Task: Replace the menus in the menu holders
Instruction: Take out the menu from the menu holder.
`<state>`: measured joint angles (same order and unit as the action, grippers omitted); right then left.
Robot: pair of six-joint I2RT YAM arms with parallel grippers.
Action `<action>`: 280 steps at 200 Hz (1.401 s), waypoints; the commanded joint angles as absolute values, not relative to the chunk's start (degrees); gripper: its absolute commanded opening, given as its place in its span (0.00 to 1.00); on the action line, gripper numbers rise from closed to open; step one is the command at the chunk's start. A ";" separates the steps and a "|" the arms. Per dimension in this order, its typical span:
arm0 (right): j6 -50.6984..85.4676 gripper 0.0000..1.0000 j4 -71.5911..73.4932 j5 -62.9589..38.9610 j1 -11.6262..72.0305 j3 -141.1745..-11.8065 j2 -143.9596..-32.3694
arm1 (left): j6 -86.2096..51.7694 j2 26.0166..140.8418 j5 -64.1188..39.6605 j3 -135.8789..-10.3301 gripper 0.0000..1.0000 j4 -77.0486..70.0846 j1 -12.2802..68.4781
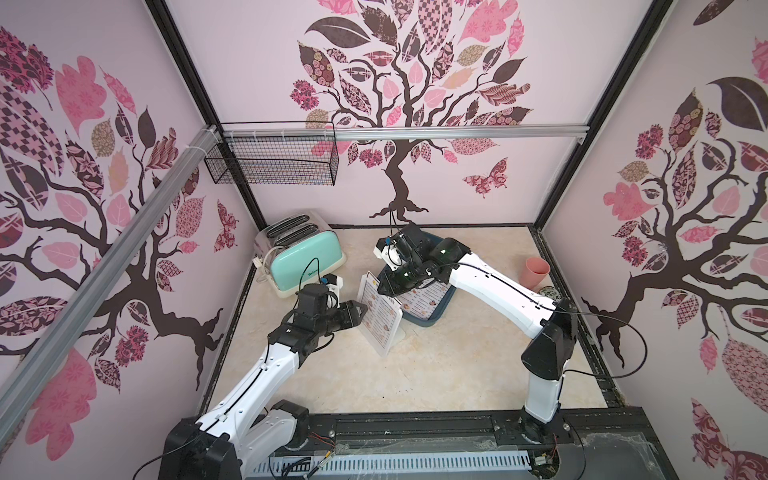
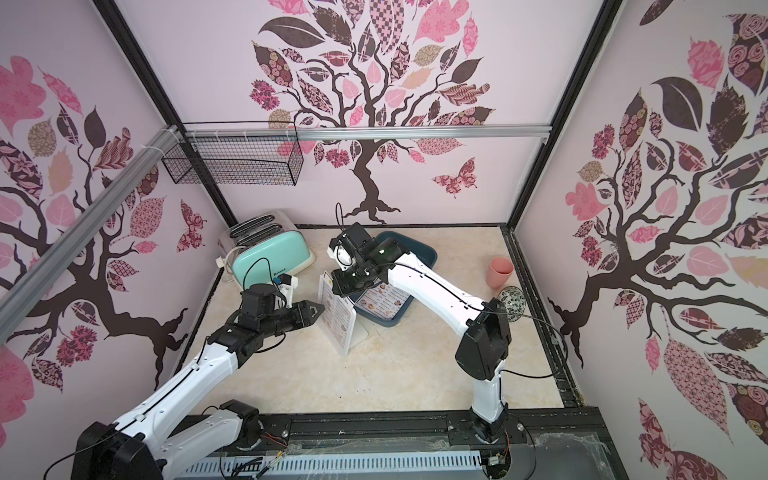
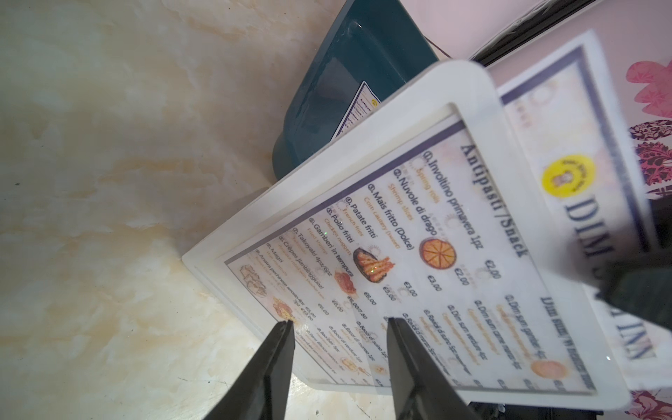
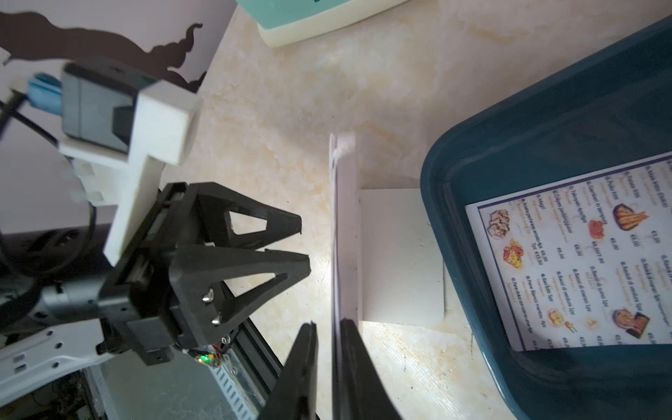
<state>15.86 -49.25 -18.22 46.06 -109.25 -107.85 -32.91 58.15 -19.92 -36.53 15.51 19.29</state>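
Note:
The menu holder (image 1: 390, 332) (image 2: 347, 332) stands upright mid-table on its flat foot (image 4: 400, 254). A menu (image 3: 436, 236) sits in it, and its "DIM SUM INN" head (image 3: 582, 145) sticks out above the frame. My right gripper (image 1: 382, 289) (image 4: 327, 322) straddles that top edge. One finger lies against the sheet and the other stands a small gap off it. My left gripper (image 1: 365, 309) (image 3: 338, 322) is open, just short of the holder's printed face, holding nothing. Another menu (image 1: 419, 303) (image 4: 582, 254) lies flat in the dark teal tub (image 1: 432, 320) (image 4: 509, 127).
The tub sits right behind the holder. A mint toaster (image 1: 305, 257) stands at the back left. A pink cup (image 1: 536, 272) and a patterned glass dish (image 2: 511, 299) are by the right wall. A wire basket (image 1: 274, 158) hangs on the back wall.

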 commanded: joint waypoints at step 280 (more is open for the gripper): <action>6.38 0.00 -66.45 -8.93 46.41 -142.56 -105.42 | -8.90 44.79 -5.07 -47.76 0.56 22.70 19.51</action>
